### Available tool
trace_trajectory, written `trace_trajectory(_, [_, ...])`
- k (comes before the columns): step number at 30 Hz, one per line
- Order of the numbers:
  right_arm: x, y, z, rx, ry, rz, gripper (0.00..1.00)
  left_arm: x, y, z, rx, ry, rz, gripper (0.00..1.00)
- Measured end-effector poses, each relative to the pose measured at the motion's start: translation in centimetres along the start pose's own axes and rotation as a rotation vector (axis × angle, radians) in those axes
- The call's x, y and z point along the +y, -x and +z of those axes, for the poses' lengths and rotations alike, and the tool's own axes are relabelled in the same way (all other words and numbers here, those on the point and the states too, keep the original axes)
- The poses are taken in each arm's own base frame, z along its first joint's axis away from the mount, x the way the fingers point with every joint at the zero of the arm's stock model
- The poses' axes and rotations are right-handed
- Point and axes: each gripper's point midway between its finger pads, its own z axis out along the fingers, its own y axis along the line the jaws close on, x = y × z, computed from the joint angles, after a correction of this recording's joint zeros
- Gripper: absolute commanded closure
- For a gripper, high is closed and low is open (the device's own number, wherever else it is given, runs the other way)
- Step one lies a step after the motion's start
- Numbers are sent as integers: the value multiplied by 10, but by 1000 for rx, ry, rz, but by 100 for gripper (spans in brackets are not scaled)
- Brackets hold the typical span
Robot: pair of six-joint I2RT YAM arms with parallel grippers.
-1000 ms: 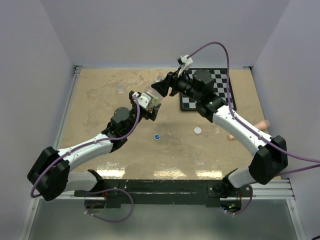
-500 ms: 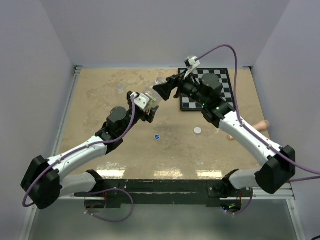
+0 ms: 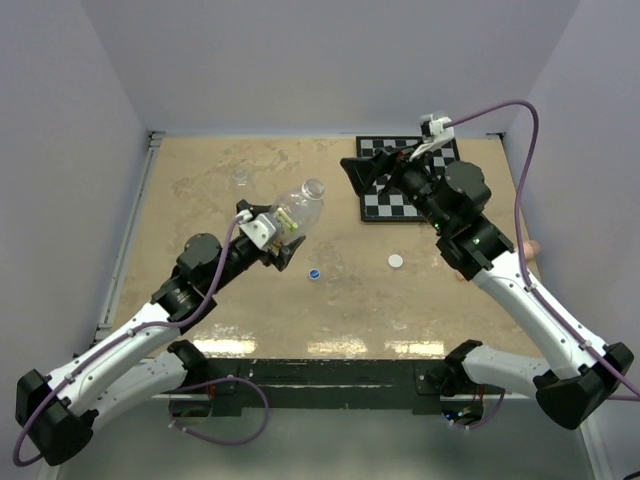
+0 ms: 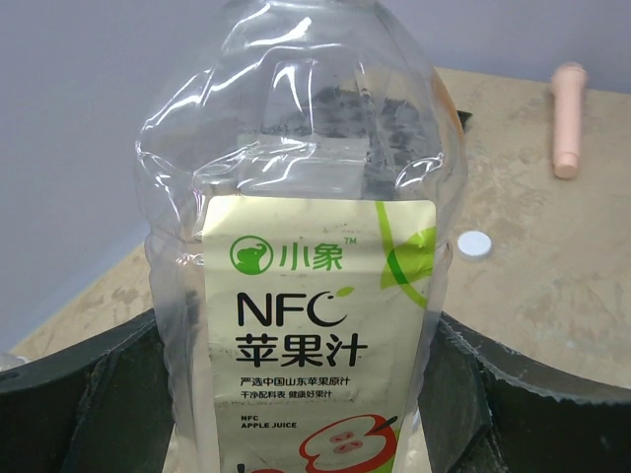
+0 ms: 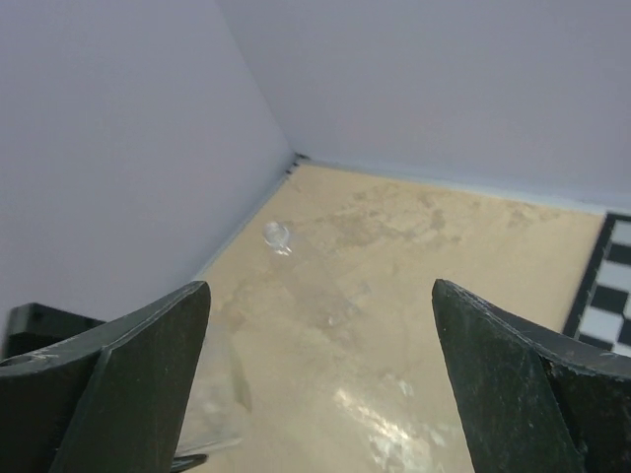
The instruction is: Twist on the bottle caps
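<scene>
— Where is the tall clear plastic bottle with the white label (image 3: pixel 298 211) (image 4: pixel 315 286)?
— Left of the black-and-white checkerboard mat (image 3: pixel 385 206), tilted, its mouth pointing towards the mat. The left gripper (image 3: pixel 283 230) (image 4: pixel 311 394) clasps its labelled body.
— And the right gripper (image 3: pixel 357 172) (image 5: pixel 320 374)?
— Over the mat's left edge, jaws spread wide, grasping nothing.
— The caps?
— The small round white plastic cap (image 3: pixel 396 261) (image 4: pixel 474 243) lies just in front of the mat. The small round blue plastic cap (image 3: pixel 314 272) lies farther left. The short clear plastic bottle (image 3: pixel 241 176) (image 5: pixel 277 236) stands well left of the mat.
</scene>
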Motion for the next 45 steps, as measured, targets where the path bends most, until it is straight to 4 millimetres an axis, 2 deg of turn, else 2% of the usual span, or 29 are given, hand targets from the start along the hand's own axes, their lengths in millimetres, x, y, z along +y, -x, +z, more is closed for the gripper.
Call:
trace_trajectory(2, [-13, -17, -2, 61, -63, 1, 1, -10, 1, -6, -1, -61, 12, 100])
trace_trajectory(4, [-32, -44, -5, 158, -143, 3, 1, -20, 2, -12, -1, -118, 17, 100])
trace_trajectory(8, [-70, -114, -17, 393, -291, 3, 2, -34, -2, -22, 14, -195, 25, 100])
trace_trajectory(10, [-88, -151, -31, 512, -363, 4, 2, -38, -5, -27, 26, -219, 31, 100])
trace_trajectory(12, [-103, -179, -46, 612, -430, 3, 1, -40, -11, -32, 41, -226, 35, 100])
trace_trajectory(17, [-135, -222, -65, 779, -569, -21, 2, -43, -20, -41, 51, -230, 50, 100])
trace_trajectory(20, [-158, -244, -75, 855, -641, -18, 9, -43, -21, -45, 45, -228, 53, 100])
trace_trajectory(23, [-186, -255, -92, 893, -716, 15, 10, -42, -19, -48, 34, -221, 58, 100])
trace_trajectory(26, [-214, -254, -110, 897, -800, 48, 10, -40, -21, -51, 26, -209, 75, 100])
trace_trajectory(29, [-232, -250, -116, 888, -843, 61, 11, -39, -27, -52, 33, -199, 81, 100])
trace_trajectory(33, [-236, -257, -116, 898, -841, 64, 13, -39, -31, -51, 45, -198, 82, 100])
trace_trajectory(41, [-241, -288, -120, 978, -818, 87, 21, -39, -29, -52, 38, -196, 84, 100])
trace_trajectory(45, [-243, -297, -121, 1004, -813, 92, 25, -39, -29, -52, 37, -196, 84, 100])
